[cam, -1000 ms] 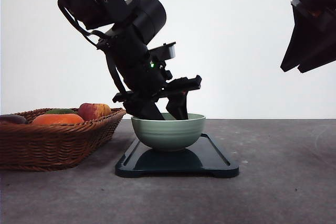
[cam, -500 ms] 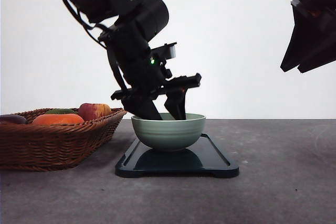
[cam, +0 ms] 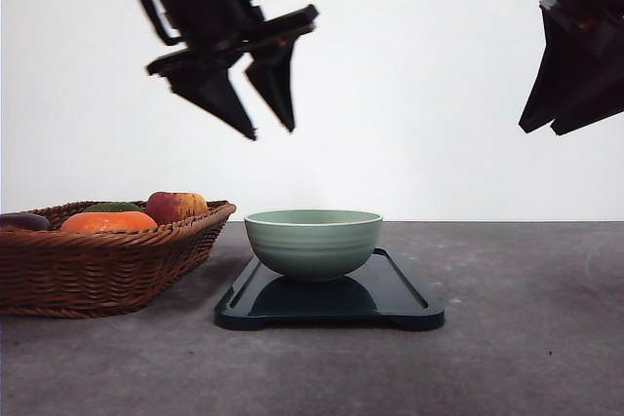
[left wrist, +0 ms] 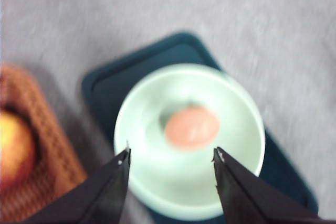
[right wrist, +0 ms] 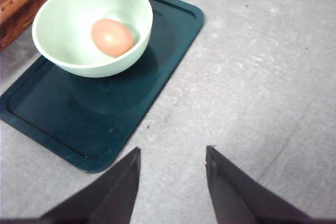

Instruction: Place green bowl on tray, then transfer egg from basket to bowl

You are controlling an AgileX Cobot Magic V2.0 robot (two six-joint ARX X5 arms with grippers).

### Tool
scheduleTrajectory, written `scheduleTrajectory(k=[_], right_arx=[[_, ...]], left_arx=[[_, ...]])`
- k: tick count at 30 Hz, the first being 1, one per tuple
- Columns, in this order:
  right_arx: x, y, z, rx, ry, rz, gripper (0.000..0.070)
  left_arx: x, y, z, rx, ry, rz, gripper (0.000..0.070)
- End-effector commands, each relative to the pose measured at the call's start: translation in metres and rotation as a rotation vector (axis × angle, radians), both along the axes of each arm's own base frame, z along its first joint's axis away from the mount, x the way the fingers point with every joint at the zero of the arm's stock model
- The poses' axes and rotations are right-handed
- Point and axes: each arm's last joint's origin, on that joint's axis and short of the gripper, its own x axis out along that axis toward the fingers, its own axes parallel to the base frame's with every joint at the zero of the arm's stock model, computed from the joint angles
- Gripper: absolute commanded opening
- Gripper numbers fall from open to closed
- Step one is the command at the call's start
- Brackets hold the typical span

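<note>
Sage-green bowl [cam: 313, 241] sits on the dark tray [cam: 409, 301], a brown egg [right wrist: 111, 37] inside it; wicker basket [cam: 88, 265] stands just beside on the tabletop [cam: 526, 338]; left pincer [cam: 265, 124] hangs above, open and empty; right pincer [right wrist: 173, 158] open, empty.

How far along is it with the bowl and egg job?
It looks essentially finished. The green bowl sits on the tray, and the egg lies inside it. The left hand hangs open and empty above the bowl; the right hand is open too, off to the side. The basket holds other food. Nothing obvious remains.
</note>
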Motion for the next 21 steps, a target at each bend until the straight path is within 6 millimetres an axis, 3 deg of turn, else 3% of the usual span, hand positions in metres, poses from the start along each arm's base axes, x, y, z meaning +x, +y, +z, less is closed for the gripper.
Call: scheduleTrajectory(k=[1,11,21], right_arx=[[0.001,0.001,0.002,0.004,-0.013,0.01,0.0244],[0.001,0.001,0.002,0.003,-0.012,0.01,0.0244],[0.0,0.002,0.001,0.008,0.005,0.025,0.0244]], left_arx=[[-0.007,0.005,0.001,0.011,-0.02,-0.014,0.0311],[-0.075,0.064,-0.017,-0.027,-0.063,0.041,0.0311],[-0.116,0.109,-0.036,-0.078,-0.083,0.159,0.031]])
